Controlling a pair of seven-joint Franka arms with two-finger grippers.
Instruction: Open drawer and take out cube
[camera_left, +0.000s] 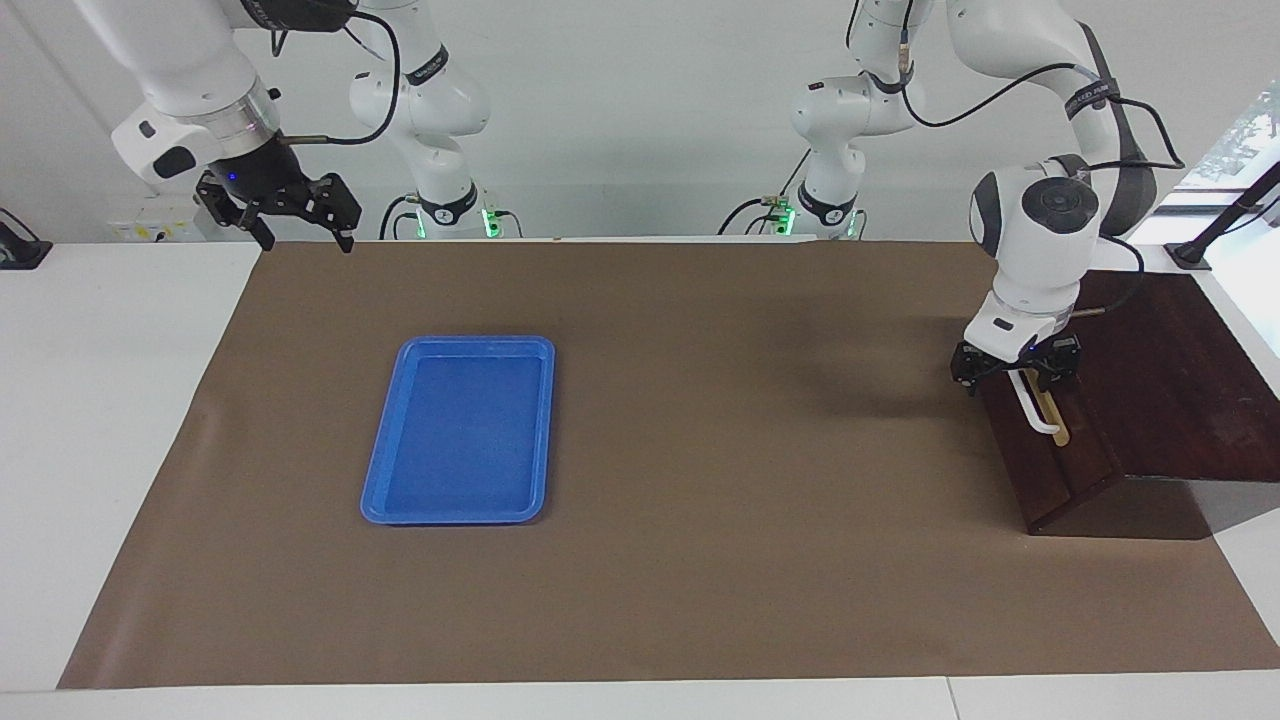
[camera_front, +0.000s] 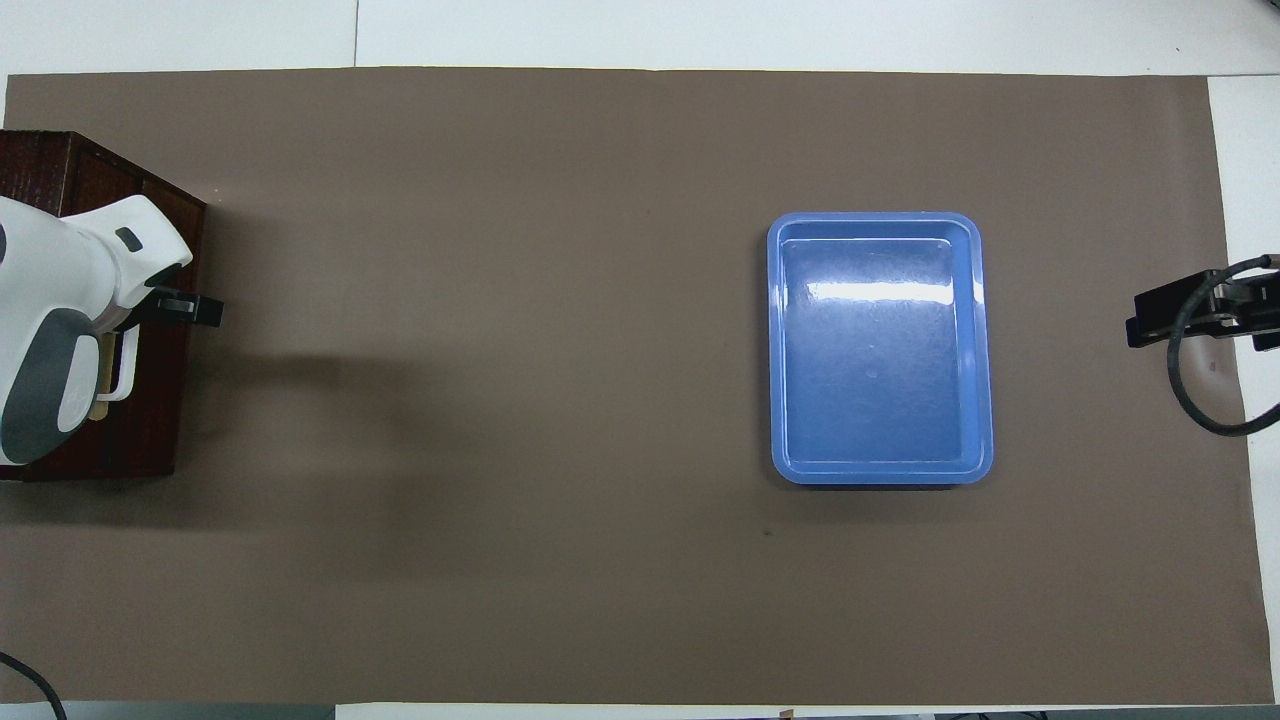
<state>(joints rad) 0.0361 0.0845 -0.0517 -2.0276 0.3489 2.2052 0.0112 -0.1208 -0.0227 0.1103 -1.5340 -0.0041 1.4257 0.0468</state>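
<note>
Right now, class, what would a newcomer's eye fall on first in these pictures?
First the blue tray, lying bare on the brown mat toward the right arm's end. Next the left end effector at the drawer's white handle, the drawer not yet pulled out. The right end effector waits in the air.

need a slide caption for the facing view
Left gripper at the closed drawer's handle; right gripper waits raised; blue tray empty.

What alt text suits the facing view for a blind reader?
The left gripper is at the white handle of the closed drawer. The right gripper waits raised near the mat's corner; a blue tray lies empty.
</note>
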